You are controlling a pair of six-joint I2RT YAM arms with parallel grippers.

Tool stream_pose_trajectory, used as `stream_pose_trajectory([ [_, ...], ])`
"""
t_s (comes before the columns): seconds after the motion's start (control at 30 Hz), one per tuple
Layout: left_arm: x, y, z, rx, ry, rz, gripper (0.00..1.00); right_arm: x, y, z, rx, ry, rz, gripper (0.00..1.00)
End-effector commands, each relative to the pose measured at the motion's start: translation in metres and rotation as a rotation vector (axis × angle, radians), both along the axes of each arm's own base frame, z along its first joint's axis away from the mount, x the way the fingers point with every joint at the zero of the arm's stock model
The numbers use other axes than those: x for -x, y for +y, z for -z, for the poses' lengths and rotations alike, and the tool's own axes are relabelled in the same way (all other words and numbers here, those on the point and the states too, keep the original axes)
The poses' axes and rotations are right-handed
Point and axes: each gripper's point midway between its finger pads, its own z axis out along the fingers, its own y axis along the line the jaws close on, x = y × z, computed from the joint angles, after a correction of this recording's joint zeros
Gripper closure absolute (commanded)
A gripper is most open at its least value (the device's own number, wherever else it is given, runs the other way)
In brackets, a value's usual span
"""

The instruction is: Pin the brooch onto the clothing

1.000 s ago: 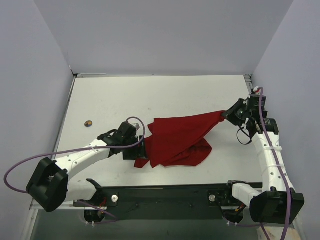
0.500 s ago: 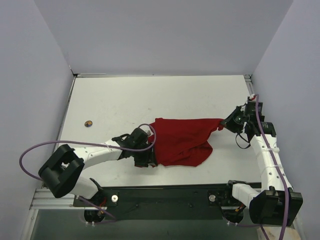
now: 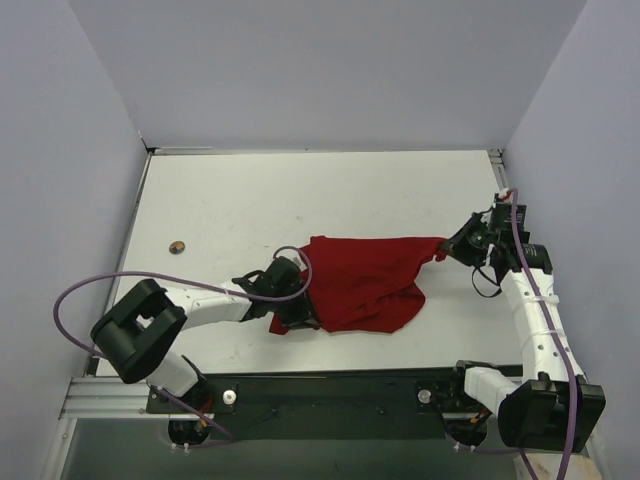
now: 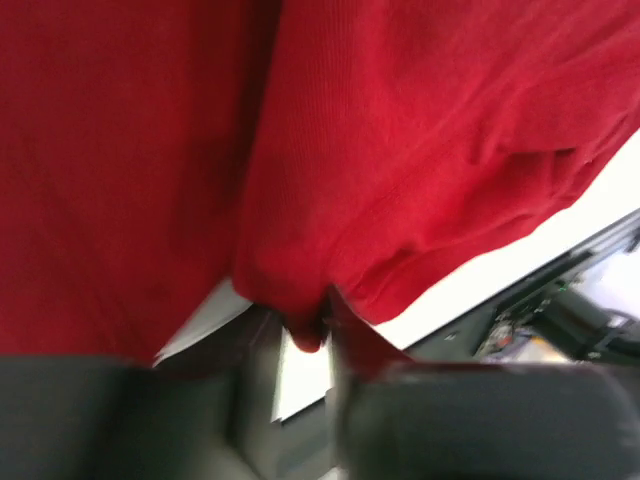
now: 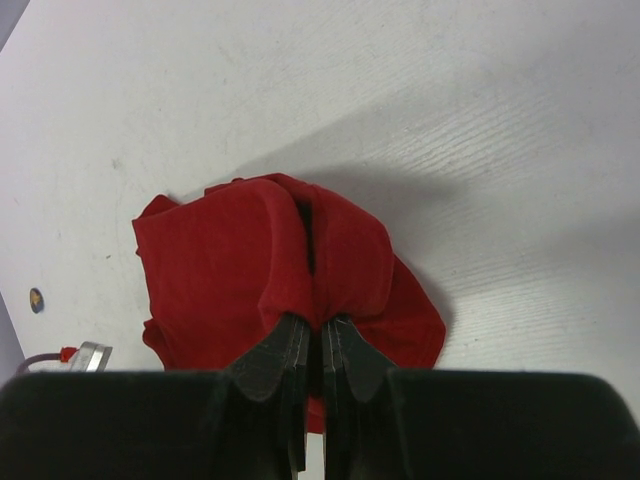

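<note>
Loosely bunched, the dark red T-shirt (image 3: 365, 280) is held between both grippers. One fold is clamped in the right gripper (image 3: 447, 247), its fingers (image 5: 275, 357) closed on it. The near edge is pinched by the low, outstretched left gripper (image 3: 298, 312). The tiny round brooch (image 3: 177, 247) is seen well left of it.

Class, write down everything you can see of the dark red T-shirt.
The T-shirt is plain dark red, knit-looking cloth, bunched and folded, not spread flat. It lies on the white table, held between the left gripper, pinching its near-left edge, and the right gripper, pinching its far-right corner.
</note>
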Motion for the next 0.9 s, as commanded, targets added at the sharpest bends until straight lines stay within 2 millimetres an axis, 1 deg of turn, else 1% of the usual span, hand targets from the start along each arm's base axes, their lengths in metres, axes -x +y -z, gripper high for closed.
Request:
stream_pose_trajectory([
  [0.0,-0.017,0.003,0.024,-0.057,-0.056,-0.066,0.83,0.003,0.002,-0.002,-0.007,-0.003,-0.02,1.0],
  [0.03,-0.022,0.001,0.02,-0.053,-0.071,-0.067,0.96,0.003,0.002,-0.002,-0.007,-0.004,-0.021,1.0],
  [0.07,-0.03,-0.006,0.008,-0.039,-0.107,-0.057,1.0,0.003,0.003,-0.004,-0.008,-0.008,-0.026,1.0],
  [0.13,-0.04,-0.008,-0.008,-0.042,-0.15,-0.052,1.0,0.003,0.003,-0.007,-0.004,-0.016,-0.029,1.0],
  [0.17,-0.042,-0.006,-0.022,-0.055,-0.184,-0.032,1.0,0.001,0.004,-0.012,-0.008,-0.029,-0.032,1.0],
  [0.2,-0.054,-0.012,-0.045,-0.035,-0.232,-0.032,1.0,0.001,0.004,-0.016,-0.009,-0.035,-0.037,1.0],
  [0.23,-0.065,-0.011,-0.062,-0.042,-0.278,-0.041,1.0,0.0,0.005,-0.02,-0.012,-0.045,-0.04,1.0],
  [0.27,-0.065,-0.003,-0.079,-0.068,-0.313,-0.014,1.0,-0.002,0.007,-0.03,-0.019,-0.065,-0.046,1.0],
  [0.3,-0.079,-0.009,-0.113,-0.042,-0.378,-0.017,1.0,-0.004,0.008,-0.037,-0.025,-0.077,-0.049,1.0],
  [0.33,-0.092,0.001,-0.13,-0.068,-0.424,-0.049,0.99,-0.006,0.01,-0.043,-0.032,-0.091,-0.058,1.0],
  [0.37,-0.092,0.013,-0.141,-0.108,-0.442,-0.023,0.95,-0.007,0.011,-0.05,-0.034,-0.104,-0.063,1.0],
  [0.4,-0.1,0.018,-0.159,-0.112,-0.469,-0.032,0.92,-0.011,0.013,-0.065,-0.04,-0.135,-0.07,1.0],
  [0.43,-0.109,0.027,-0.181,-0.114,-0.484,-0.046,0.89,-0.013,0.013,-0.07,-0.041,-0.146,-0.07,1.0],
  [0.47,-0.115,0.033,-0.195,-0.121,-0.516,-0.03,0.86,-0.014,0.014,-0.077,-0.045,-0.157,-0.074,1.0],
  [0.5,-0.118,0.037,-0.203,-0.127,-0.527,-0.023,0.85,-0.017,0.016,-0.089,-0.048,-0.182,-0.081,1.0],
  [0.53,-0.123,0.042,-0.222,-0.124,-0.552,-0.021,0.89,-0.018,0.016,-0.096,-0.049,-0.195,-0.079,1.0],
  [0.57,-0.132,0.052,-0.227,-0.151,-0.571,-0.018,0.94,-0.02,0.016,-0.1,-0.051,-0.202,-0.077,1.0],
  [0.6,-0.138,0.057,-0.235,-0.16,-0.586,-0.019,1.0,-0.023,0.016,-0.115,-0.051,-0.235,-0.076,1.0],
  [0.63,-0.146,0.062,-0.262,-0.15,-0.628,-0.034,1.0,-0.027,0.017,-0.123,-0.058,-0.252,-0.074,1.0],
  [0.67,-0.157,0.069,-0.269,-0.152,-0.631,-0.028,1.0,-0.033,0.019,-0.127,-0.07,-0.251,-0.079,1.0],
  [0.7,-0.165,0.072,-0.288,-0.138,-0.663,-0.037,1.0,-0.037,0.021,-0.139,-0.079,-0.275,-0.091,1.0],
  [0.73,-0.168,0.075,-0.301,-0.136,-0.673,-0.032,1.0,-0.042,0.027,-0.168,-0.101,-0.332,-0.113,1.0],
  [0.77,-0.18,0.073,-0.351,-0.108,-0.78,-0.037,1.0,-0.048,0.03,-0.181,-0.116,-0.352,-0.127,1.0],
  [0.8,-0.184,0.077,-0.375,-0.115,-0.829,-0.05,1.0,-0.05,0.033,-0.199,-0.123,-0.388,-0.147,1.0],
  [0.83,-0.182,0.082,-0.387,-0.136,-0.834,-0.046,1.0,-0.048,0.038,-0.241,-0.124,-0.487,-0.179,1.0],
  [0.87,-0.182,0.084,-0.447,-0.095,-0.97,-0.069,1.0,-0.049,0.041,-0.258,-0.129,-0.523,-0.195,1.0],
])
